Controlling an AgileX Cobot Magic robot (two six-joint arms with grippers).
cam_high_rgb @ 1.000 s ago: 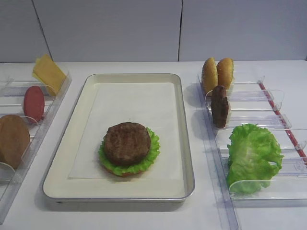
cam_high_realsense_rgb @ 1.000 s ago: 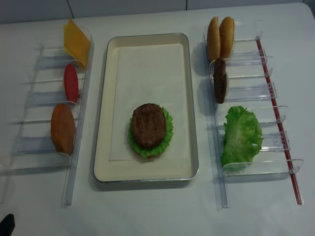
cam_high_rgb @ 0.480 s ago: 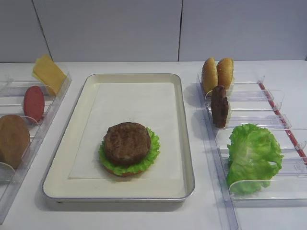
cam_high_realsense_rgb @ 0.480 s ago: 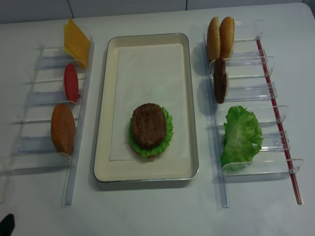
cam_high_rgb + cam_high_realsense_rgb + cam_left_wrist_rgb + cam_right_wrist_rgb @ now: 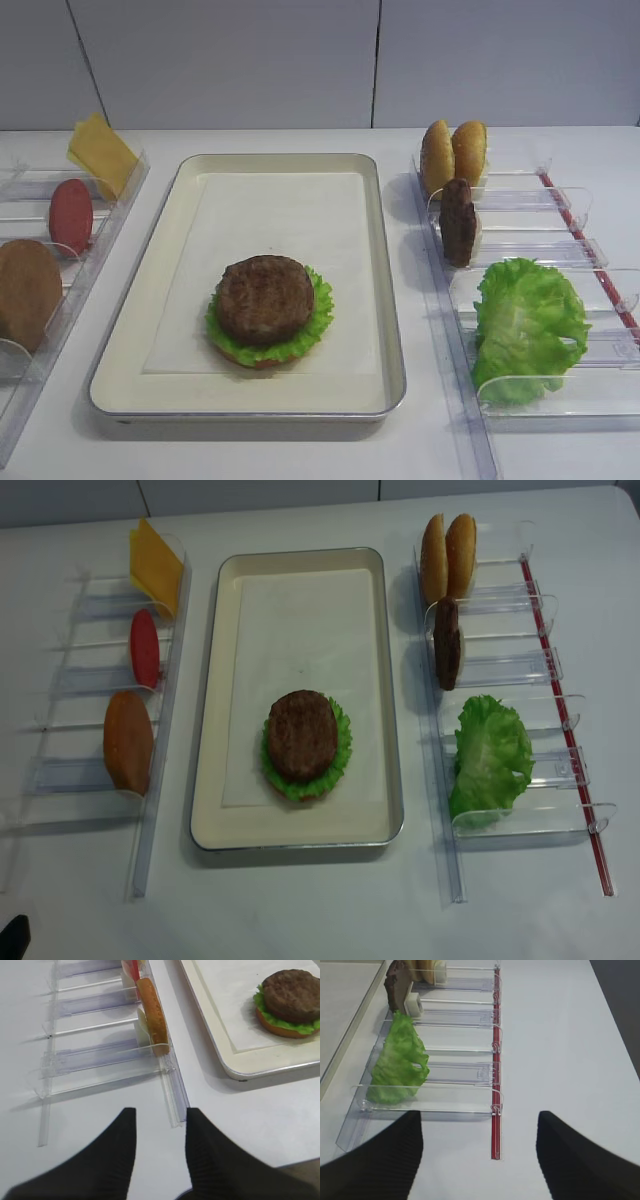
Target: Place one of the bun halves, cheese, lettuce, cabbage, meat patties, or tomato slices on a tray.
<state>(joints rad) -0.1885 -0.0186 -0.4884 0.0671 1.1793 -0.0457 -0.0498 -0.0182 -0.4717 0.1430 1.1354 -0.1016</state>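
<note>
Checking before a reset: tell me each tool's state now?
Left tool: open, holding nothing.
Right tool: open wide, holding nothing.

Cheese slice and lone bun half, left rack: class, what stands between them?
A tomato slice stands between the cheese and bun half, clearest in the realsense overhead view.

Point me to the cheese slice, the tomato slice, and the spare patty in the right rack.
cheese slice (image 5: 155, 565), realsense overhead view, middle of the yellow face.
tomato slice (image 5: 144, 648), realsense overhead view, centre of the red disc standing on edge.
spare patty (image 5: 458, 222), exterior high view, middle of its dark brown face.
</note>
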